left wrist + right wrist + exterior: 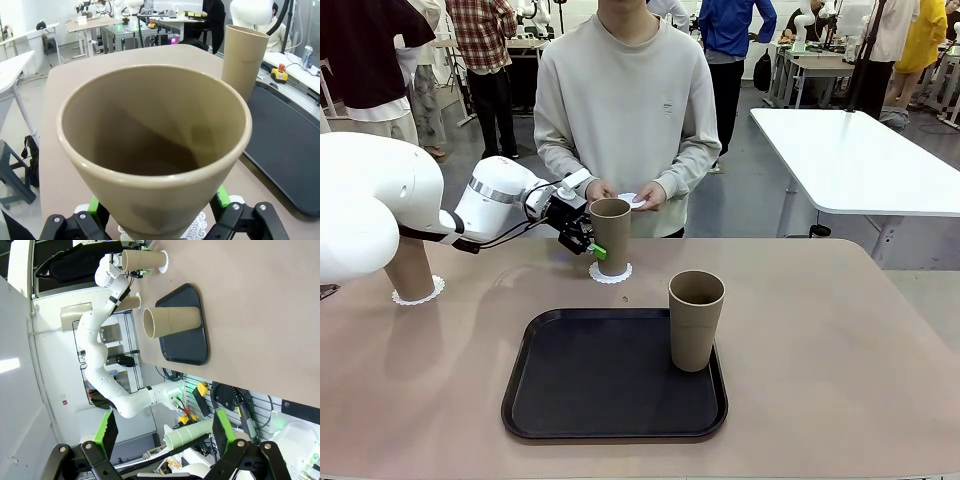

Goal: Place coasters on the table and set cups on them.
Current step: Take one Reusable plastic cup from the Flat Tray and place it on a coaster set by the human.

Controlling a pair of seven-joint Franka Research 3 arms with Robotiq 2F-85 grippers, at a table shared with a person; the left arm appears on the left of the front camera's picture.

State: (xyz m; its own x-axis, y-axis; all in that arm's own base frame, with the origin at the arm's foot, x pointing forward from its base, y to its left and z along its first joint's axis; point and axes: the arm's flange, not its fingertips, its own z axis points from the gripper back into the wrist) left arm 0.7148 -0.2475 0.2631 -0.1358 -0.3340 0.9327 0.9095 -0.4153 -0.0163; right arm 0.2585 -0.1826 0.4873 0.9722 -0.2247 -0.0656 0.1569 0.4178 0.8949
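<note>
One cup (611,232) stands upright on a coaster (610,272) at the far middle of the table (820,330). My left gripper (594,246) is open, and its green pads (95,205) flank that cup (155,150) low down, with the lacy coaster (200,222) showing under it. A second cup (410,272) stands on another coaster (418,292) at the left, partly behind my left arm. The third cup (696,320) stands in the black tray (580,400). The person holds a further coaster (633,201) in both hands. My right gripper (165,437) is open and holds nothing, off the table.
The person stands at the far edge, just behind the middle cup. A white table (850,150) is at the back right. The tray takes up the table's near middle, with bare tabletop to its right.
</note>
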